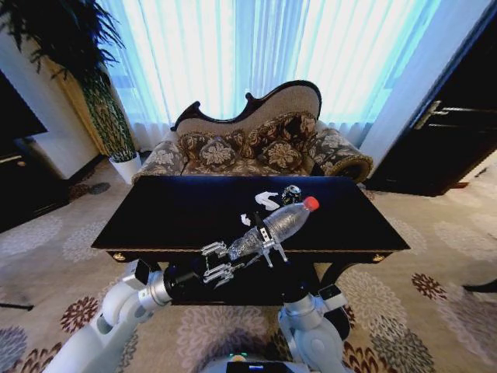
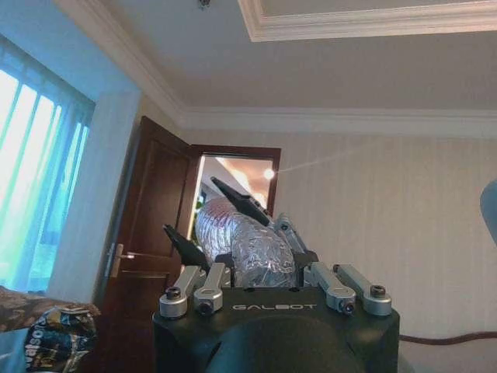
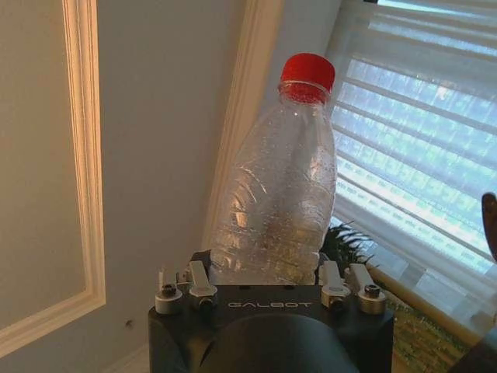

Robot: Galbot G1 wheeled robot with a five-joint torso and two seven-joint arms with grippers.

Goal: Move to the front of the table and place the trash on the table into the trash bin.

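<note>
A formal living room: patterned sofa [image 1: 256, 144] before curtained windows [image 1: 256, 54], floral carpet [image 1: 435, 272], potted plant [image 1: 105, 101].

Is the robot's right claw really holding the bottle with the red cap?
Touching. In the right wrist view the bottle stands straight out of the right gripper, its middle clamped between the fingers, lifted above the table.

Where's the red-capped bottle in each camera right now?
Head: bottle at centre, above the table's front edge, held in the right gripper.
Left wrist: bottle at centre, just beyond the left gripper.
Right wrist: bottle at centre, held in that gripper.
Shared landmark: the bright curtained window.
</note>
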